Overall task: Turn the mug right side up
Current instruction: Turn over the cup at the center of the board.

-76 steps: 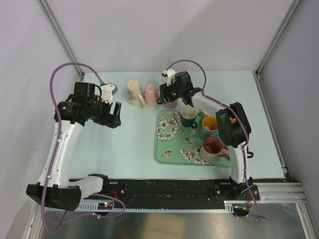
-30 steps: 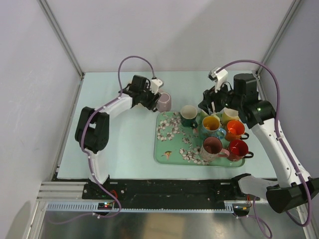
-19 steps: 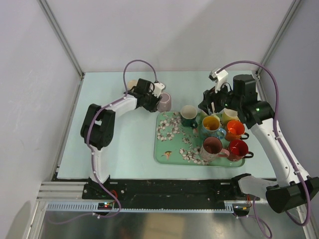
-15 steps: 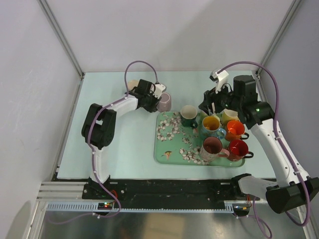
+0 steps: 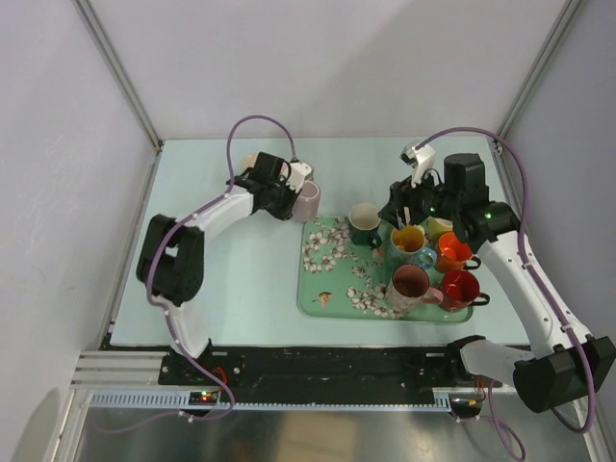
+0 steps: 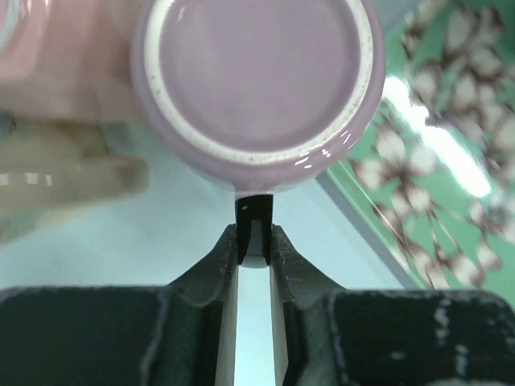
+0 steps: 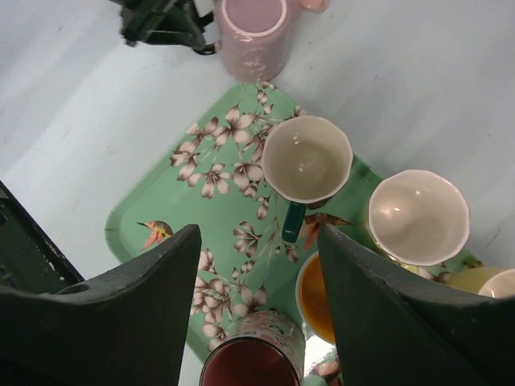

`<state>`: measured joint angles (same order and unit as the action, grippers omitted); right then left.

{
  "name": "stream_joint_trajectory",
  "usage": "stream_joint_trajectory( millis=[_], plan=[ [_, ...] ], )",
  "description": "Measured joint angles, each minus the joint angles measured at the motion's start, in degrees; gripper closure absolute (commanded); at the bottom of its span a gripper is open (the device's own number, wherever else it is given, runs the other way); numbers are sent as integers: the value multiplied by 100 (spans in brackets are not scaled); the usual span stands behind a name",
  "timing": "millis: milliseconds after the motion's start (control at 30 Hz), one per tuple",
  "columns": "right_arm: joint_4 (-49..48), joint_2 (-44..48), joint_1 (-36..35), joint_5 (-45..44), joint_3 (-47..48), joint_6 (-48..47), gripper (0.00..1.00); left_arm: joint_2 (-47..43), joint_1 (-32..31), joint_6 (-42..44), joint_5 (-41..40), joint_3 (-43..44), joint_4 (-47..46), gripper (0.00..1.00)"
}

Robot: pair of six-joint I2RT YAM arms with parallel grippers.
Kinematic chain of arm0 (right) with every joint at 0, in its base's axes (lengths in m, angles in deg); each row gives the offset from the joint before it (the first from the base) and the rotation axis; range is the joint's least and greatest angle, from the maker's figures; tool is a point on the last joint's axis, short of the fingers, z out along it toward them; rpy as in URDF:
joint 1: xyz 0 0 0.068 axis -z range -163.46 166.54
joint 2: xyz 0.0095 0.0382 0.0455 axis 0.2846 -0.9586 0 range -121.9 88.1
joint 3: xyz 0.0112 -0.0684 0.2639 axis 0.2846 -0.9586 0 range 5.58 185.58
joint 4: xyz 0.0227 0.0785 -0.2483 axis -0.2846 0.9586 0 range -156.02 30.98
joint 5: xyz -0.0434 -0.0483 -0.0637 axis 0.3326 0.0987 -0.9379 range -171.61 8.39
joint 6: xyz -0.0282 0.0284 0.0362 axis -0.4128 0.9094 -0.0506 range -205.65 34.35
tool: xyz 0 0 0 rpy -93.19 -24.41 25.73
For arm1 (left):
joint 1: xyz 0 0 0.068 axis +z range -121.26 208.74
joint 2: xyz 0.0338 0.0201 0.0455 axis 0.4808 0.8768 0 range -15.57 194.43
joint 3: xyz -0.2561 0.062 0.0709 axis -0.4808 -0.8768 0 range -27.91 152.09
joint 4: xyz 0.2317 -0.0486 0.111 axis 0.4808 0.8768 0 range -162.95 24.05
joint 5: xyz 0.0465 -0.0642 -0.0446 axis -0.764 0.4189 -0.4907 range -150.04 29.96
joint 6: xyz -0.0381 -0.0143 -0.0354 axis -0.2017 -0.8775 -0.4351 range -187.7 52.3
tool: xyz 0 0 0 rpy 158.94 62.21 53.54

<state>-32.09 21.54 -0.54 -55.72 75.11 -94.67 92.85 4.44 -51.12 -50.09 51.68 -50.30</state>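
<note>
We see a pale blue-green tabletop (image 5: 241, 289). A rectangular green tray (image 5: 327, 284) printed with white flowers lies on its right half. Just beside the tray's far left corner we find a lilac ceramic mug (image 5: 308, 200), bottom up. Farther back and to the left sit a blurred pink mug (image 6: 56, 72) and a cream ceramic mug (image 5: 248, 163), both partly hidden.

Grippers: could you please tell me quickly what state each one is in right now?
Left gripper: closed on the handle of the lilac mug.
Right gripper: open, holding nothing.
</note>
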Motion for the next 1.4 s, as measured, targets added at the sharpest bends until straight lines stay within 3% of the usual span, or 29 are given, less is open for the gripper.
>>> stream_joint_trajectory(
  millis=[200, 367, 533, 733, 900, 1033, 1200, 1400],
  plan=[
    [-249, -160, -57, 131, -33, 63, 35, -1303, -9, 116, 44, -772, 761, 100],
    [-385, -227, -136, 212, -68, 90, 35, -2135, -24, 796, -225, -1119, 1700, 100],
    [-575, -234, -162, 278, -232, 197, 35, -2682, -26, 2055, -1043, -1139, 2817, 100],
    [-774, -234, -175, 328, -544, 409, 34, -3097, -116, 3617, -2686, -1526, 3679, 100],
    [-898, -232, -197, 352, -643, 520, 34, -2865, -337, 4463, -4175, -1993, 4181, 98],
    [-962, -195, -199, 354, -715, 608, 34, -1923, -525, 4446, -5084, -2057, 4553, 97],
    [-966, 31, -190, 352, -887, 608, 34, -678, -728, 3849, -5475, -1670, 5016, 92],
    [-953, 389, -90, 352, -1126, 610, 33, -184, -981, 3233, -5222, -1040, 5283, 68]
  ],
)
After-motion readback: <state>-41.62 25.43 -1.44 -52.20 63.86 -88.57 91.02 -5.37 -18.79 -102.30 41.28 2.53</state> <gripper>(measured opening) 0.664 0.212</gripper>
